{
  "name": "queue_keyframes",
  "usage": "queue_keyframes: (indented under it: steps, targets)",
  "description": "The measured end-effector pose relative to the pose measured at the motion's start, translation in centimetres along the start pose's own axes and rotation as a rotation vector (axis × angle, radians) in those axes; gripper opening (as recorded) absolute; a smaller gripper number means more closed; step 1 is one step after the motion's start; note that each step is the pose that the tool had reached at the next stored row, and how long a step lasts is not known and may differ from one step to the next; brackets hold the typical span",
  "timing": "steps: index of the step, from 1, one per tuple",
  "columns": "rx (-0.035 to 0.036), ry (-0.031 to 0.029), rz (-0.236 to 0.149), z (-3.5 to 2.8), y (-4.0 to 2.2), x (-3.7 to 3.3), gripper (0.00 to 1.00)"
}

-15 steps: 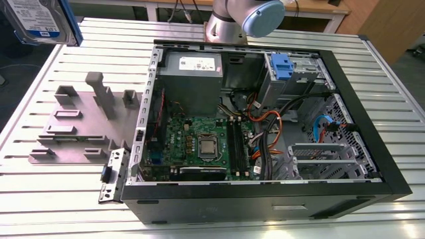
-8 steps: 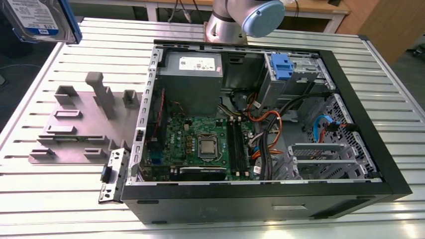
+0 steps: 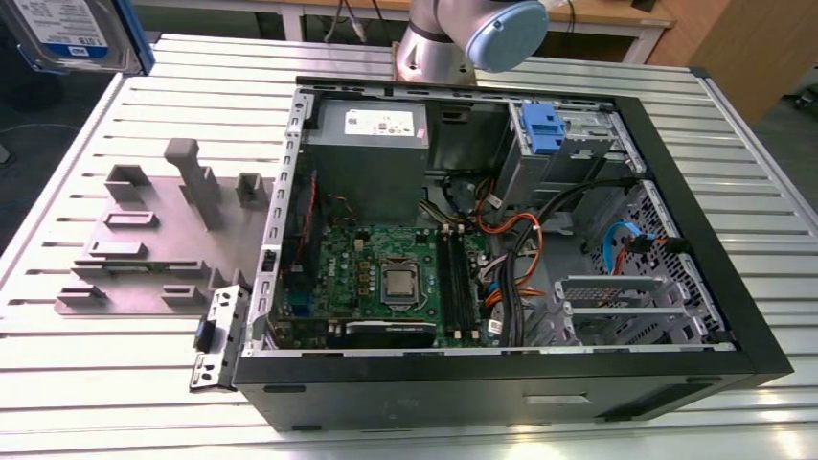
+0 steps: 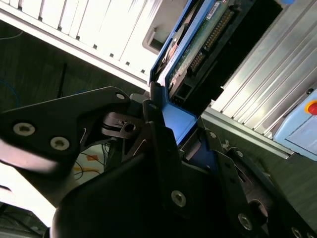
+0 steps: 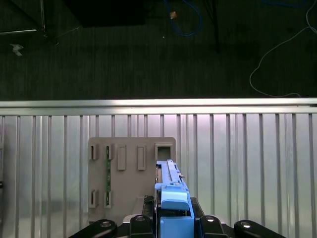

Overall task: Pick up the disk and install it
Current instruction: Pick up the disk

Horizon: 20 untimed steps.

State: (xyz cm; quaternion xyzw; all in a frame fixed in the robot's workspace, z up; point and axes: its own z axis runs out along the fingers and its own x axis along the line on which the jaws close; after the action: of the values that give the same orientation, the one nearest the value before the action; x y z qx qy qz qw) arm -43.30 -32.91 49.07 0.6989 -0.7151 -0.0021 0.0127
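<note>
Black metal hand sits closest in the second wrist view, clamped tight on the blue plastic frame of the flat silver rectangular disk. The disk's green circuit-board underside and its row of connector pins face the camera. It hangs tilted above the ribbed aluminium tabletop.

In the first wrist view the hand looks down on the tabletop. The disk stands on edge in its grip, over one side of a flat grey plastic fixture plate with rectangular slots. The disk does not touch the plate.

In the exterior view the grey robot arm with a pale blue joint cap rises behind an open black computer case. Inside the case lie a green motherboard, a grey metal box with a white sticker, a small blue plastic latch piece in the drive bay, and orange and blue cables. The fixture plate lies just beside the case, on the exterior view's left. The disk is raised at the far left corner, well apart from the case. Its blue-and-white label faces the camera and the picture's edge cuts it off.
</note>
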Motion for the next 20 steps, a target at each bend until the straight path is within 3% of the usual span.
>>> queue_keyframes:
  steps: [7, 10, 20]
  targets:
    - [-0.0001, -0.0037, 0.000, -0.95, 0.02, 0.01, 0.36]
    - [-0.0001, -0.0081, 0.000, -1.40, 0.03, 0.02, 0.36]
    - [-0.0001, -0.0083, 0.000, -1.58, 0.02, 0.02, 0.36]
